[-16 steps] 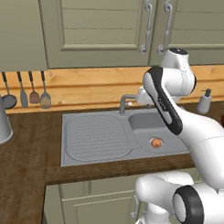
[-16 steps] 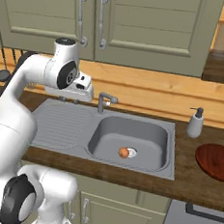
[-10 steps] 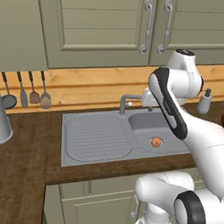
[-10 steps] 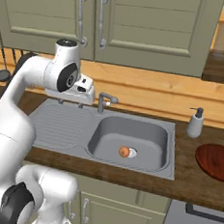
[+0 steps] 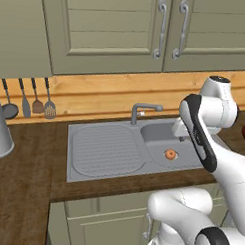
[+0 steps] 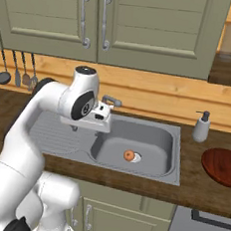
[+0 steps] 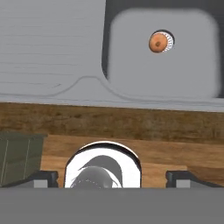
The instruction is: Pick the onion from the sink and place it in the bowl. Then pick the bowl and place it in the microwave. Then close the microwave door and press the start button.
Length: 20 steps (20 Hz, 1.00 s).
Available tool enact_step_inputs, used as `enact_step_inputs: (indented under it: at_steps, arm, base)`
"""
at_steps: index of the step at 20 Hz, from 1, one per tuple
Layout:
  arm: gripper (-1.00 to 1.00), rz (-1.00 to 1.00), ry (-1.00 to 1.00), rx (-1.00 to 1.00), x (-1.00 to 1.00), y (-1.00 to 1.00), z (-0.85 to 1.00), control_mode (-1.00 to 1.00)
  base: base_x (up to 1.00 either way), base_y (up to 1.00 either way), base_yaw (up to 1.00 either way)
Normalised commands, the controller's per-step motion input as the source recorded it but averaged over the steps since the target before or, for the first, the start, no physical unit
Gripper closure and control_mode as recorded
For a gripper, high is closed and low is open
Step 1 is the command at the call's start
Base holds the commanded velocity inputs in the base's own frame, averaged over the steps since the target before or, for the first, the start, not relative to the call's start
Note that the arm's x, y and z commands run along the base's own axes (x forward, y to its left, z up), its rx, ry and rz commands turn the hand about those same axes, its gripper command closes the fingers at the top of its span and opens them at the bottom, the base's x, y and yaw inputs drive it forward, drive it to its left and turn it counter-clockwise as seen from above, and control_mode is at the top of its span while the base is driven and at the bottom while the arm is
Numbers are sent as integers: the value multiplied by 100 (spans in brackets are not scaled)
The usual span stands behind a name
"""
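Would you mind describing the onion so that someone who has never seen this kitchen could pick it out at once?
Start from the grey steel sink set in the dark wooden counter under the green cupboards. Look into its rounded basin, to the right of the ribbed drainboard: the onion lies on the basin floor by the drain. It is a small round orange-tan ball, the only warm-coloured thing in all that grey.

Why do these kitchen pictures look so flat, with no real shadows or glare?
Left base view: even, soft light, the sink barely shaded. Right base view: the onion crisp, only a faint shadow in the basin. Hand view: the basin edges slightly blurred, the robot's own white base showing bright.
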Motion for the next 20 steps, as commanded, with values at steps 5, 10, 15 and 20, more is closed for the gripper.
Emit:
enact_step_inputs:
  at_steps: [5, 10, 15, 20]
  arm:
    - [-100, 0, 6, 3, 31, -53, -36, -100]
    - [-100, 0, 4, 0, 54, -32, -28, -100]
    - [-100, 0, 0, 0, 55, -18, -36, -100]
    - [-100, 0, 0, 0, 42, -25, -55, -100]
  base:
    - [0, 0, 0]
    - [0, 0, 0]
    - [0, 0, 0]
    - [0, 0, 0]
